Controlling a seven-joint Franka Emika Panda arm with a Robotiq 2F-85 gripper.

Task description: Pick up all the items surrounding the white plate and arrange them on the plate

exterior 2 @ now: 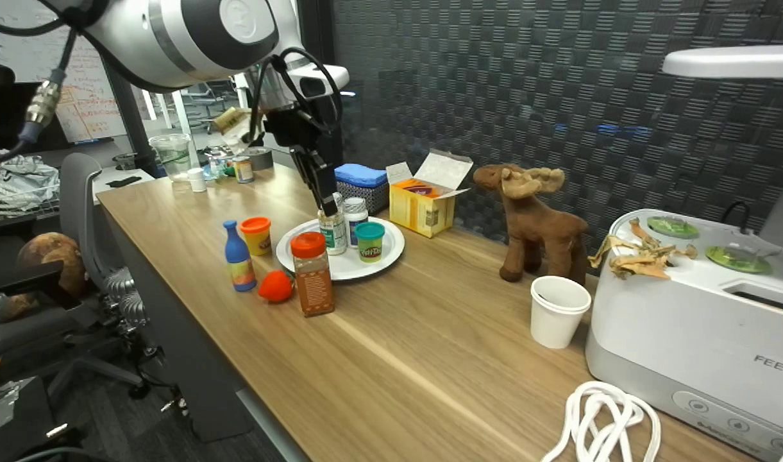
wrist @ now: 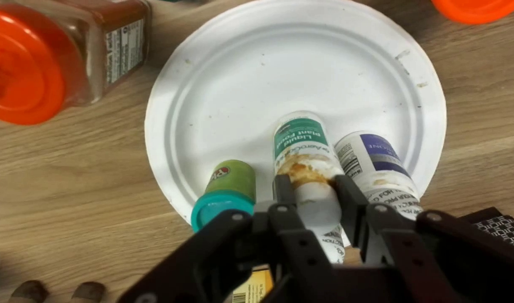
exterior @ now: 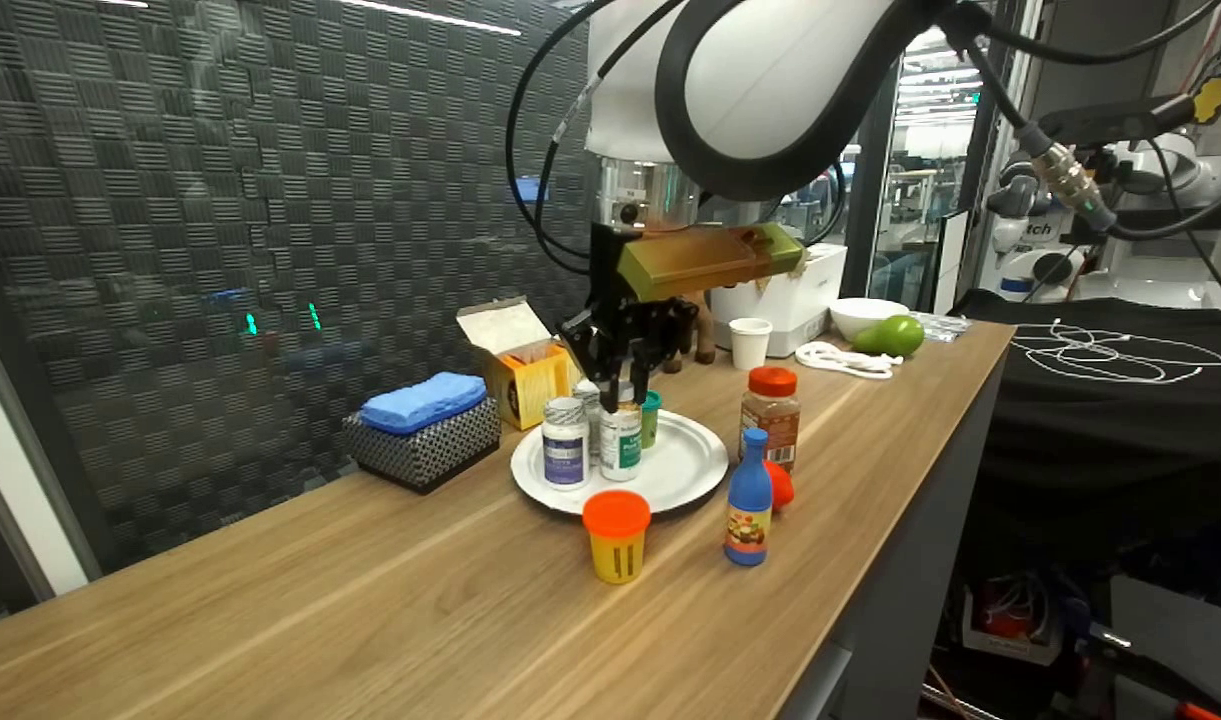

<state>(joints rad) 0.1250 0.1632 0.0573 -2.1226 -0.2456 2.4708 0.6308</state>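
Tool (wrist: 313, 187): you have it grasping the plant food bottle (wrist: 303, 143) by its cap.
Bottle's place: upright within the rim of the white plate (wrist: 290, 63); you cannot tell whether its base touches.
Plate's place: between the 2 long edges of the surface (exterior: 320, 610), nearer the wall-side edge.
On the plate: you see the purple-label bottle (exterior: 566, 450) just beside the plant food bottle, and the green tub (exterior 2: 369, 249) with its teal lid.
3rd bottle (exterior: 587, 403): partly hidden behind the purple-label bottle in an exterior view.
Orange-lidded tub (exterior: 618, 550): off the plate, near its rim.
Red-lidded jar (exterior 2: 315, 285): just beside the plate, toward the free long edge.
Blue bottle (exterior 2: 239, 260): upright, nearer that free edge.
Red piece (exterior 2: 276, 287): between the blue bottle and the jar.
Wall-side edge: you have a blue cloth (exterior: 425, 402) on a patterned box (exterior: 435, 450), a yellow carton (exterior 2: 423, 212) with raised flaps, and a brown moose toy (exterior 2: 542, 228).
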